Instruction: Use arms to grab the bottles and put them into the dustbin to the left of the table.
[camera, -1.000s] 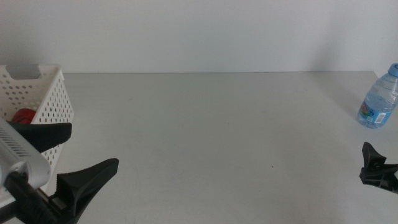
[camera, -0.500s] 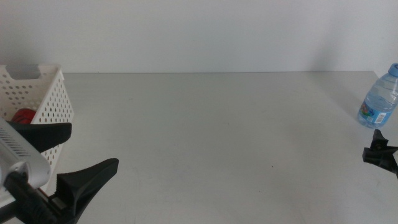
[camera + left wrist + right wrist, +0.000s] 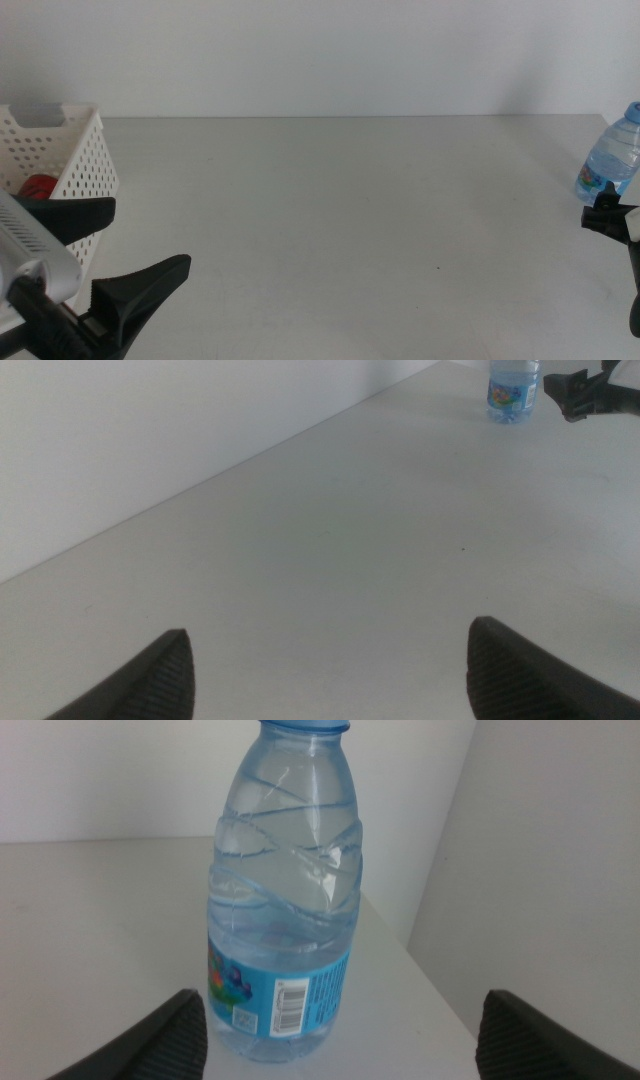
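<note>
The clear blue-capped water bottle stands upright at the table's far right edge. It also shows in the left wrist view and fills the right wrist view. My right gripper is open just in front of the bottle, its jaws wide on either side without touching it. My left gripper is open and empty at the front left beside the white perforated dustbin. The red can lies inside the dustbin. The yellow tea bottle is out of view.
The pale grey-white table runs to a white back wall. A side wall stands close behind the bottle at the table's right edge. The right gripper also shows in the left wrist view.
My right gripper has moved away from the front edge towards the water bottle and now sits right by it. The left arm, the bottle and the dustbin have not moved.
</note>
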